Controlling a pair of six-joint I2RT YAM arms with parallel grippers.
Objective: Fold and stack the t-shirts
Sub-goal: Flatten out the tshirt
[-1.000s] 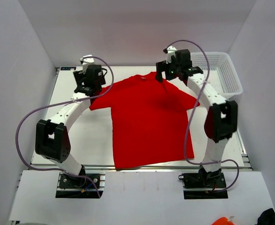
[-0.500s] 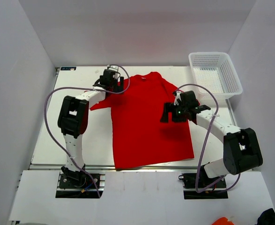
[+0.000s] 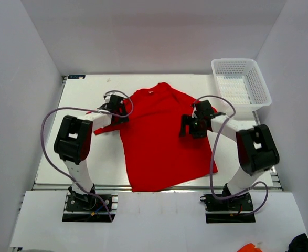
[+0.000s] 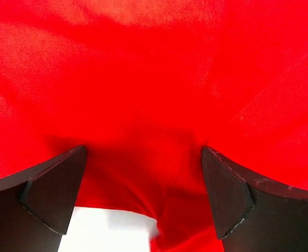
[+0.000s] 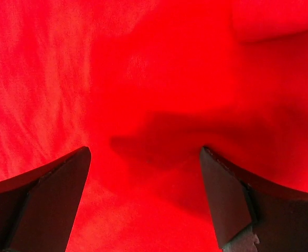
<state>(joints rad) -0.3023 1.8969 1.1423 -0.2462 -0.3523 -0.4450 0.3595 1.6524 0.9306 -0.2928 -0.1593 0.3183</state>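
Note:
The bright red t-shirt [image 3: 159, 142] lies spread flat on the white table, collar toward the back. My left gripper [image 3: 121, 109] is low over its left sleeve and armpit, and is open. In the left wrist view [image 4: 143, 157] its dark fingers [image 4: 54, 189] stand wide apart, with red cloth [image 4: 154, 79] and a strip of white table between them. My right gripper [image 3: 186, 126] is low over the shirt's right chest and is open. In the right wrist view [image 5: 143, 157] its fingers [image 5: 49, 199] are spread over wrinkled red cloth [image 5: 143, 79] and grip nothing.
A white mesh basket [image 3: 258, 79] stands at the back right corner of the table. Bare white table [image 3: 64, 105] shows to the left and right of the shirt. Grey walls close in the left, back and right sides.
My left gripper has come forward from the shoulder to the sleeve. My right gripper has come forward over the chest. The shirt's collar has moved a little left.

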